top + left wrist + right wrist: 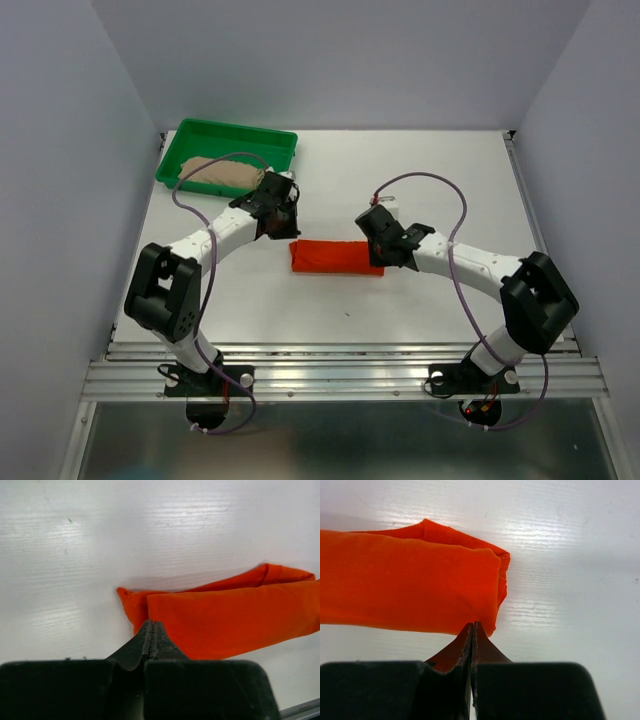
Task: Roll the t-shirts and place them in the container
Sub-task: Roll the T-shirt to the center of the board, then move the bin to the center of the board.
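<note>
The orange-red t-shirt lies in the middle of the table as a long folded band. The left wrist view shows its left end; the right wrist view shows its right end. My left gripper is shut, its tips in the air by the far edge of the band's left end, with no cloth visible between the jaws. My right gripper is shut, its tips at the near edge of the right end, also without visible cloth. The beige-tan t-shirt lies rolled up in the tray.
A green plastic tray sits at the back left of the white table. Grey walls stand on the left, right and back. A metal rail runs along the near edge.
</note>
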Motion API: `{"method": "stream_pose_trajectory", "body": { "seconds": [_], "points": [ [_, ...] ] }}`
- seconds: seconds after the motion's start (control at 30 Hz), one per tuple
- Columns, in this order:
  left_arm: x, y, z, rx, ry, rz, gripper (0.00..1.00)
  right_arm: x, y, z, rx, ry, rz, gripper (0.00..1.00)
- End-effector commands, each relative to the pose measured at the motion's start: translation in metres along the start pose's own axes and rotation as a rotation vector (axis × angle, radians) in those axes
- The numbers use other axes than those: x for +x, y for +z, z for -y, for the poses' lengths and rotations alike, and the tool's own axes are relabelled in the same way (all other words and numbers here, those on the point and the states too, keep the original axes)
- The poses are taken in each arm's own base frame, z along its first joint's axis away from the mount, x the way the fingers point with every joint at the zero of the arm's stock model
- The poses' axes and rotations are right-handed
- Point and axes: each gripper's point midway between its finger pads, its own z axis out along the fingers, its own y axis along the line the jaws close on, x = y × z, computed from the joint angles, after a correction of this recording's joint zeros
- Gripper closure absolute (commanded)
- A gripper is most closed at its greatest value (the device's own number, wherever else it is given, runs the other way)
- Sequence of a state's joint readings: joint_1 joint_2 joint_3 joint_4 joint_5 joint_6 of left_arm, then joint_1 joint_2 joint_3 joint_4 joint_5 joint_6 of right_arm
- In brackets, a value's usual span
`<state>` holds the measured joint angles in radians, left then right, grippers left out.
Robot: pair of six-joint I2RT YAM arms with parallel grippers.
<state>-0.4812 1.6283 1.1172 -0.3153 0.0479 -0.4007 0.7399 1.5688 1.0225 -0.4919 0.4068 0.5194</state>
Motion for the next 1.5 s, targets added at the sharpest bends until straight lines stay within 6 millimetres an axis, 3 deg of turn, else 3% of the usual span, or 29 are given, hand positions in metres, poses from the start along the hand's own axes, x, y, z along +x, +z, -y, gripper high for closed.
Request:
{"method": "stream_pose_trajectory", "body": {
  "seconds": [0.0,0.23,0.33,0.37,0.53,0.73,0.9,1.03,1.1,1.23,1.37,1.47],
  "points": [
    [-0.041,-0.035,0.012,0.024,0.012,0.117,1.0,-0.03,-0.026,-0.011,-0.075,0.019,0.05,0.99],
    [-0.032,-0.05,0.027,0.081,0.03,0.112,1.0,-0.029,-0.022,-0.026,-0.128,0.043,0.02,0.98],
    [-0.021,-0.052,0.044,0.133,0.04,0.098,1.0,-0.028,-0.016,-0.029,-0.134,0.058,0.003,0.98],
    [-0.009,-0.044,0.062,0.179,0.037,0.065,1.0,-0.033,-0.005,-0.026,-0.142,0.093,-0.012,0.98],
    [0.003,-0.022,0.073,0.203,0.047,0.021,1.0,-0.038,0.007,-0.026,-0.185,0.136,-0.037,0.98],
    [0.014,0.011,0.07,0.182,0.04,-0.017,1.0,-0.033,0.035,-0.023,-0.182,0.159,-0.057,0.98],
    [0.035,0.04,0.051,0.092,0.047,-0.084,1.0,-0.001,0.061,-0.019,-0.141,0.143,-0.139,0.99],
    [0.035,0.04,0.048,0.08,0.057,-0.084,1.0,-0.011,0.045,-0.018,-0.165,0.155,-0.098,0.99],
    [0.022,0.03,0.054,0.091,0.062,-0.049,1.0,-0.024,0.033,-0.022,-0.199,0.162,-0.065,0.99],
    [-0.005,0.009,0.061,0.086,0.078,0.006,1.0,-0.055,-0.004,-0.056,-0.286,0.137,0.034,0.98],
    [-0.021,-0.006,0.066,0.088,0.086,0.044,1.0,-0.069,-0.013,-0.075,-0.337,0.142,0.06,0.97],
    [-0.027,-0.012,0.065,0.082,0.084,0.057,1.0,-0.067,-0.005,-0.079,-0.335,0.143,0.046,0.97]
  ]
}}
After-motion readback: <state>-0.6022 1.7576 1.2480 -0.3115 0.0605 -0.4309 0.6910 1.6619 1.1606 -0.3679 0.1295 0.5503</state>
